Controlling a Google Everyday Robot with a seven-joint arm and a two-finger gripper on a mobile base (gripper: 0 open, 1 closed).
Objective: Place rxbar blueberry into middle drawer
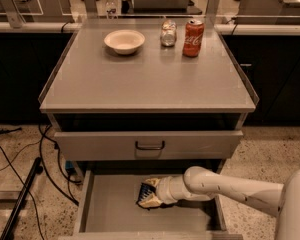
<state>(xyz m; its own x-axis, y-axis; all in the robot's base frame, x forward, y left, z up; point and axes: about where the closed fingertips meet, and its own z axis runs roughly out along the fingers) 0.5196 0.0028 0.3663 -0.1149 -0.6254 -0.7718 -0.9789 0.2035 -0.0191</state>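
Note:
The middle drawer (112, 209) is pulled out below the cabinet, a wide grey tray with a flat floor. My gripper (149, 194) reaches into it from the right on a white arm and sits low over the drawer floor near the back middle. It is shut on the rxbar blueberry (148, 187), a dark navy wrapper with pale print that shows at the gripper's tip. Most of the bar is hidden by the gripper.
Above it is a grey drawer front with a black handle (150, 145). On the cabinet top stand a white bowl (124, 40), a small silver can (168, 33) and a red cola can (193, 37). Cables and a black pole (20, 204) lie on the floor at left.

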